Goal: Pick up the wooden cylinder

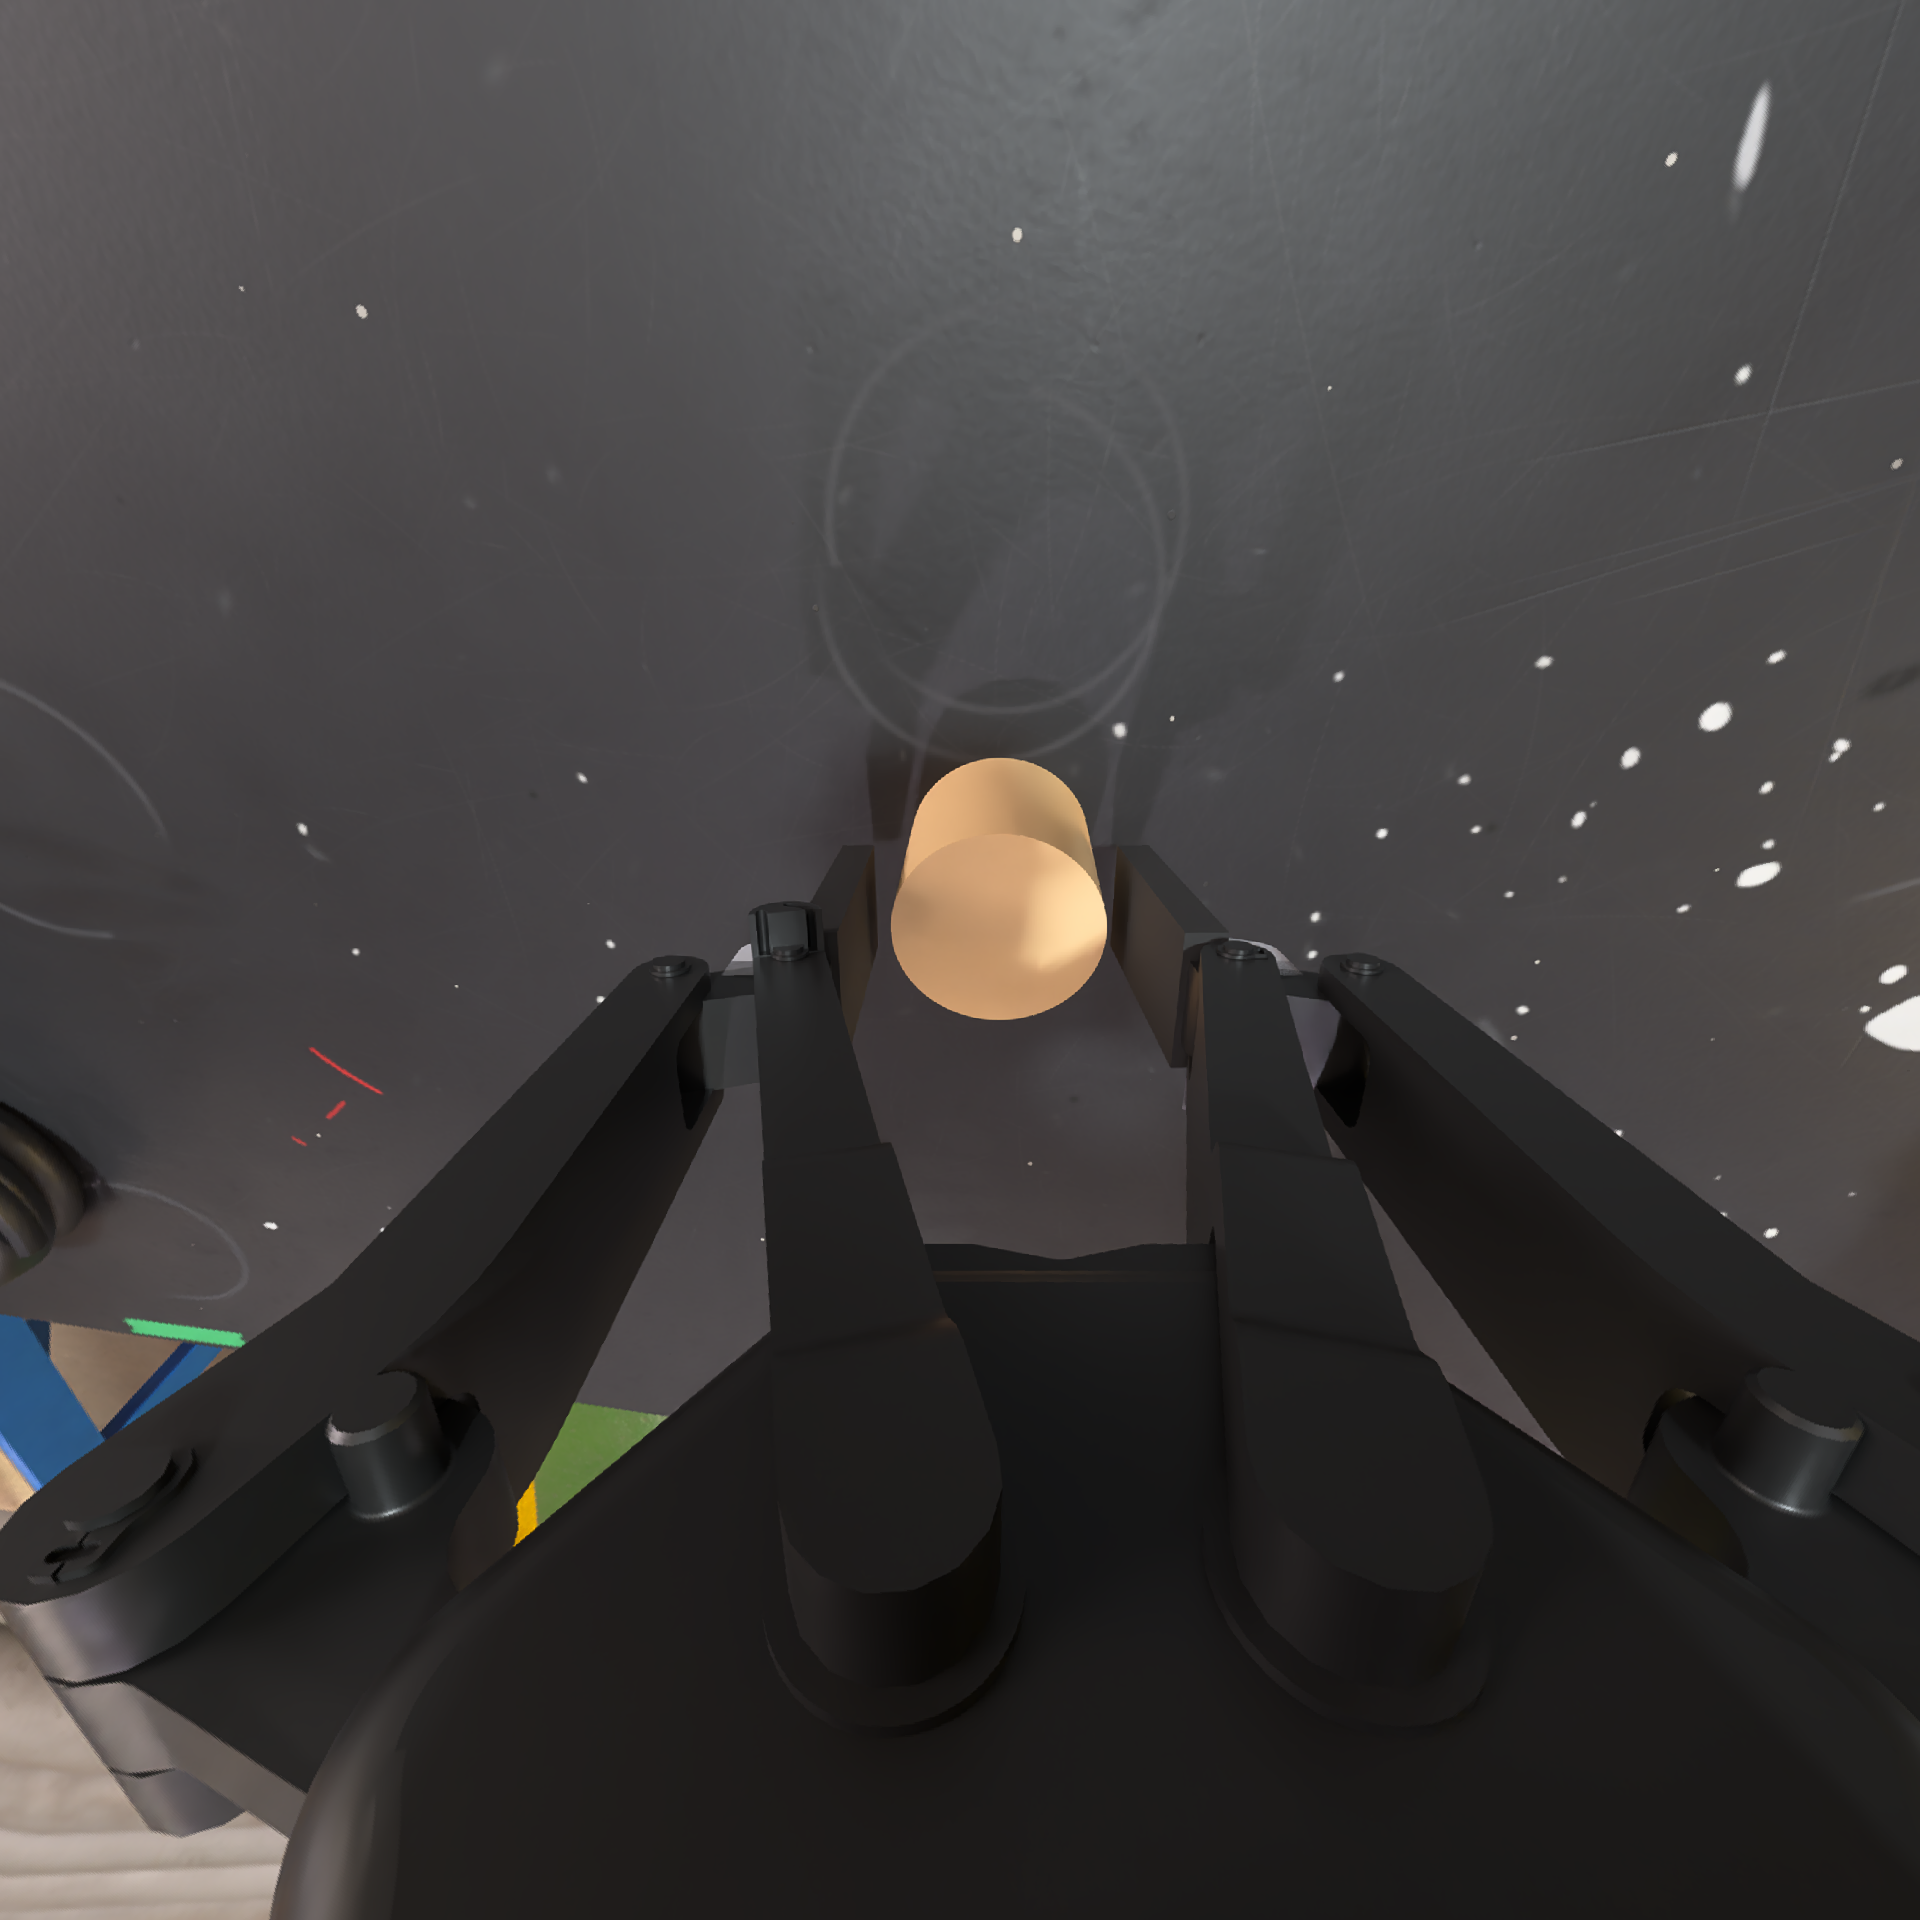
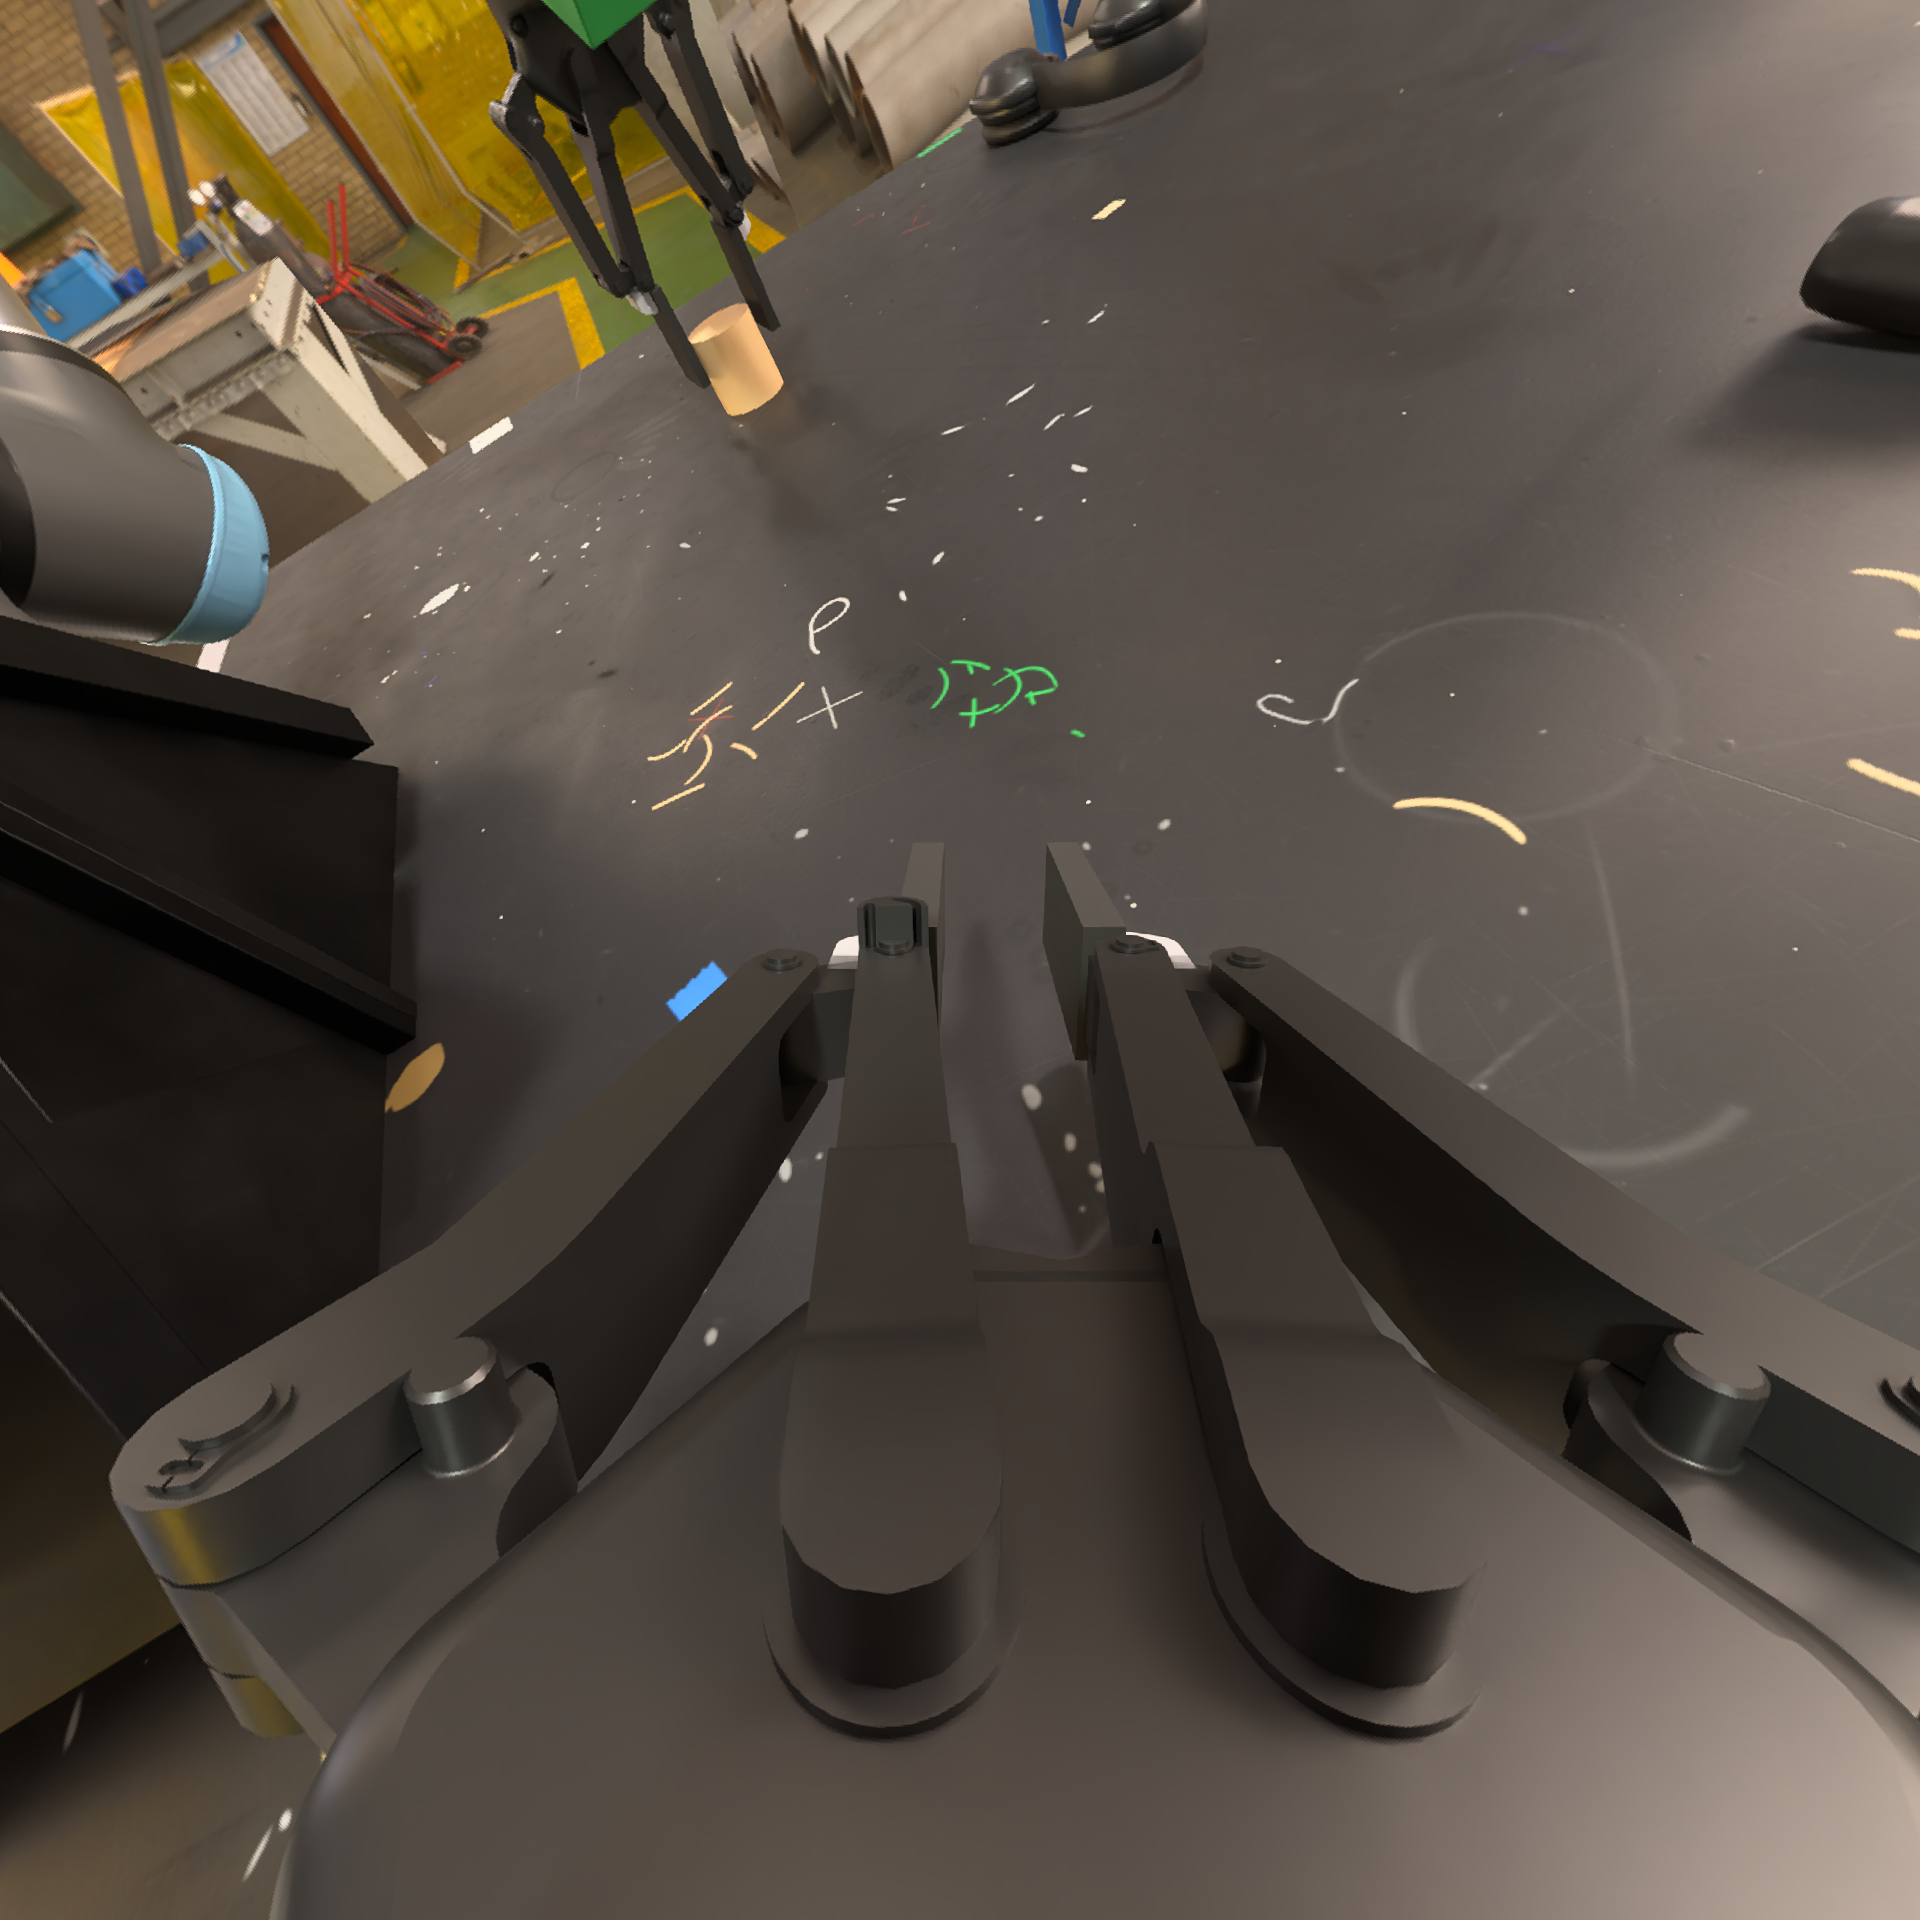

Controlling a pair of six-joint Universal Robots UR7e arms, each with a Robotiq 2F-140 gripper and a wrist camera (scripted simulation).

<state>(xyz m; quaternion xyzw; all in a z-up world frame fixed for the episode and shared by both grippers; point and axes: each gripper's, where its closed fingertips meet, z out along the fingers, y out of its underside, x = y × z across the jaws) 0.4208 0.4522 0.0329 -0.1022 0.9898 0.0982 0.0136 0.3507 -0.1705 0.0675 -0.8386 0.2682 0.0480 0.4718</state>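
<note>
The wooden cylinder (image 1: pixel 997 925) is pale tan and stands upright on the dark, scratched table (image 1: pixel 520 520). My left gripper (image 1: pixel 992 862) comes down from above, with an open finger pad just clear of each side of the cylinder. In the right wrist view the same cylinder (image 2: pixel 738 358) shows far off between the left gripper's fingers (image 2: pixel 727 348), at or just above the table; I cannot tell which. My right gripper (image 2: pixel 994 852) is empty and hovers low over the table with a narrow gap between its pads, far from the cylinder.
A grey arm joint with a blue ring (image 2: pixel 156 540) and a black block (image 2: pixel 187 935) stand at the left. Dark rounded shapes lie at the far right (image 2: pixel 1870 270) and the top (image 2: pixel 1081 73). The table edge (image 2: pixel 457 436) runs close behind the cylinder.
</note>
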